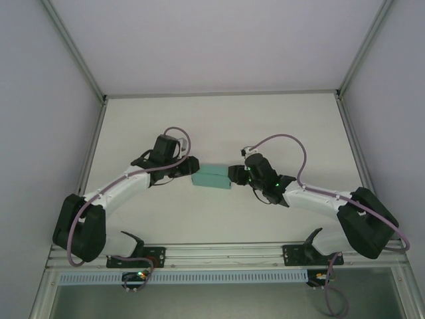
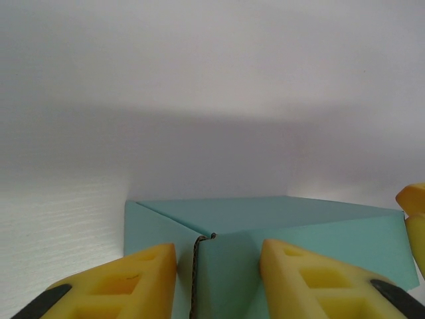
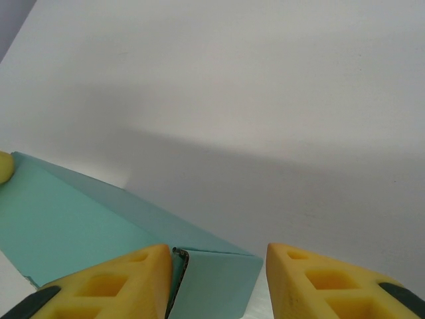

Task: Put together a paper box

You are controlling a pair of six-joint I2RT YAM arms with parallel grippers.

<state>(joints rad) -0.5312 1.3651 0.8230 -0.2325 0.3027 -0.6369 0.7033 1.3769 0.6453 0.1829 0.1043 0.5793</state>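
A robotics lab test cell, not a home or shop. A bare white surface (image 1: 219, 119) sits boxed in by plain pale panels (image 1: 219, 40) held in aluminium frame posts (image 1: 73, 50). Two white-and-black robot arms, left (image 1: 119, 189) and right (image 1: 319, 199), are bolted to a metal rail (image 1: 219, 251) at the near edge, with purple cables (image 1: 285, 139) looping off them.

You are looking at a paper box (image 1: 211, 177) of thin teal card, smooth and matt. The yellow fingers (image 2: 126, 282) in front of the box are showing as dull moulded plastic. The table (image 1: 219, 126) under it is looking white, matt and finely ribbed.
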